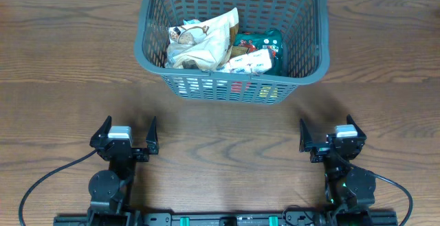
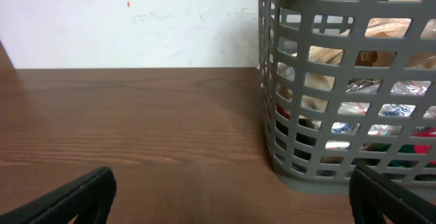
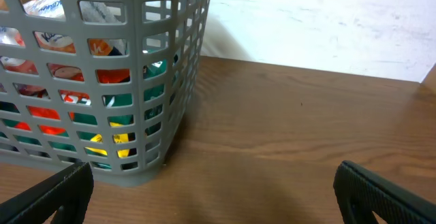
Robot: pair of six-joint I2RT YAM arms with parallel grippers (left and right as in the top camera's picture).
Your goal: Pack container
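The dark grey slotted container (image 1: 313,64) stands at the back middle of the wooden table and holds several snack packets: a beige and white bag (image 1: 203,40), a green packet (image 1: 261,44) and a white packet (image 1: 247,62). It also shows at the right of the left wrist view (image 2: 300,169) and at the left of the right wrist view (image 3: 170,81). My left gripper (image 1: 129,138) is open and empty near the front left, apart from the container. My right gripper (image 1: 326,138) is open and empty near the front right.
The wooden table (image 1: 69,68) stretches to both sides of the container. A white wall (image 2: 136,20) rises behind the table. Black cables run from the arm bases at the front edge.
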